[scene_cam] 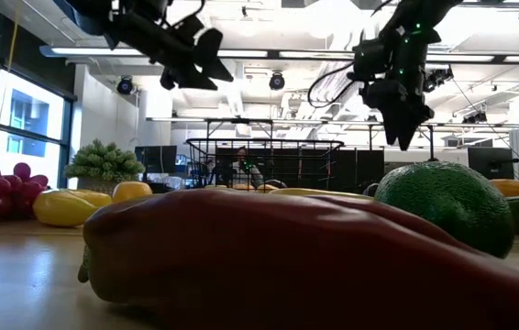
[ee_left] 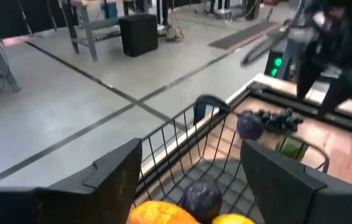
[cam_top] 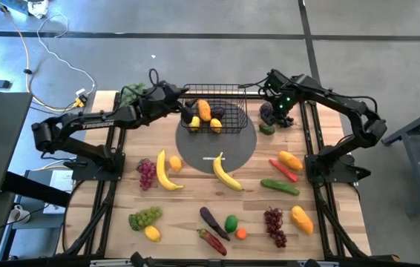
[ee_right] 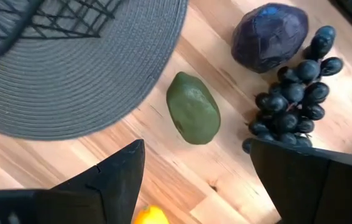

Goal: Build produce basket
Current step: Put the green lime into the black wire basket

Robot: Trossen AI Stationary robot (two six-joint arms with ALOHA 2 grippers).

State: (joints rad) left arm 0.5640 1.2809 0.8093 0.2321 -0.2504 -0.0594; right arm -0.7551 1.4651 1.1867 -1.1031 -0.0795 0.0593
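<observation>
Basket [cam_top: 214,111], black wire mesh, stands at 12 o'clock on the wooden table [cam_top: 180,222], resting on the far part of a round grey mat [cam_top: 240,152]; it holds an orange mango [cam_top: 204,110], two lemons [cam_top: 216,124] and a dark purple piece. Left gripper [cam_top: 182,95] hovers above the basket's 9 o'clock rim, its fingers [ee_left: 111,171] spread apart and grasping nothing. Leafy bunch [cam_top: 132,94] lies at 10 o'clock under the left arm. Purple grapes [cam_top: 145,173], a banana [cam_top: 167,172] and an orange piece sit at 8 o'clock; green grapes [cam_top: 145,217] and a lemon lie at 7 o'clock. Eggplant [cam_top: 211,221], red pepper [cam_top: 213,241] and a green fruit occupy 6 o'clock. Right gripper [cam_top: 275,105] hangs at 1 o'clock, fingers [ee_right: 117,177] parted and empty, above an avocado [ee_right: 193,107], dark grapes [ee_right: 297,93] and a purple round piece [ee_right: 270,35] just beside the mat. Cucumber [cam_top: 280,186], mangoes [cam_top: 290,159] and red grapes [cam_top: 274,225] fill 3 to 5 o'clock.
</observation>
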